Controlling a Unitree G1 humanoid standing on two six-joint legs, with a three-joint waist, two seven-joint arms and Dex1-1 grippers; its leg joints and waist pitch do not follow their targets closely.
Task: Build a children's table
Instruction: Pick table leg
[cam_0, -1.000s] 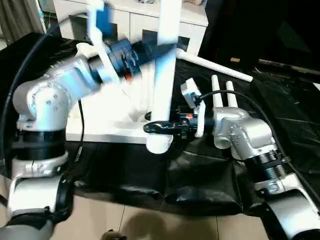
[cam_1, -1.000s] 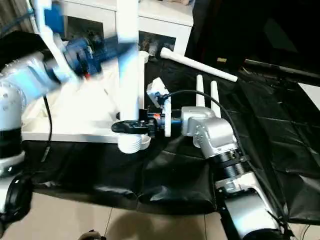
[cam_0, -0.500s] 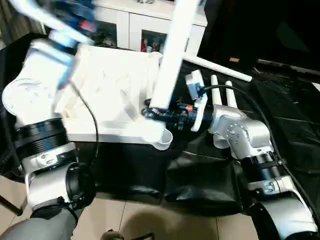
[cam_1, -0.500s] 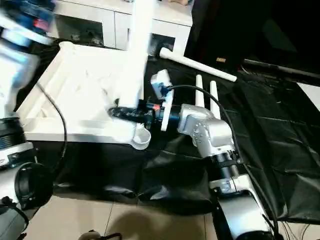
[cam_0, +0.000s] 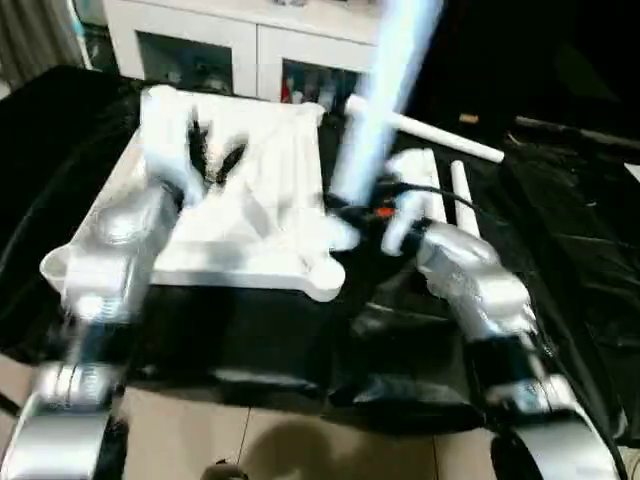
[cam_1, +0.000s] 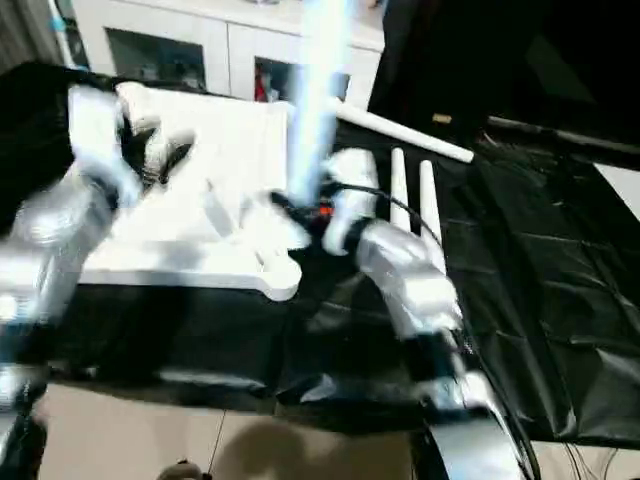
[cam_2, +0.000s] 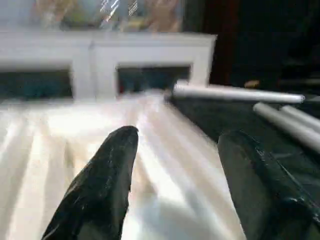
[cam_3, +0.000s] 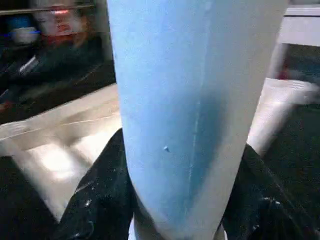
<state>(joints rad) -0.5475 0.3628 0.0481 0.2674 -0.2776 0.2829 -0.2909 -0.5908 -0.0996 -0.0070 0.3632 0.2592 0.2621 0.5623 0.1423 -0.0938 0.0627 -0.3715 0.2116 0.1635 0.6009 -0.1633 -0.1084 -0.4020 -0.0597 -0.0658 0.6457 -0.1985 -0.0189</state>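
Observation:
The white tabletop (cam_0: 250, 215) lies underside up on a black sheet, ribs showing, with a round corner socket (cam_0: 325, 277) at its near right corner. My right gripper (cam_0: 352, 214) is shut on a white leg (cam_0: 388, 90) that stands nearly upright, its top leaning right and its lower end just above the tabletop's right edge. In the right wrist view the leg (cam_3: 190, 75) sits between the black fingers (cam_3: 95, 200). My left gripper (cam_0: 213, 152) hovers open over the tabletop's far left part, its fingers (cam_2: 105, 175) spread above the ribs with nothing between them.
One more leg (cam_0: 430, 132) lies slantwise behind the tabletop and two legs (cam_0: 458, 190) lie side by side to its right on the black sheet (cam_0: 580, 230). A white cabinet with glass doors (cam_0: 230, 45) stands behind. Tiled floor (cam_0: 300, 445) is in front.
My left arm has swung down from its raised pose and now hovers over the tabletop. The right gripper has carried the leg to the right, away from the corner socket, tilting it further.

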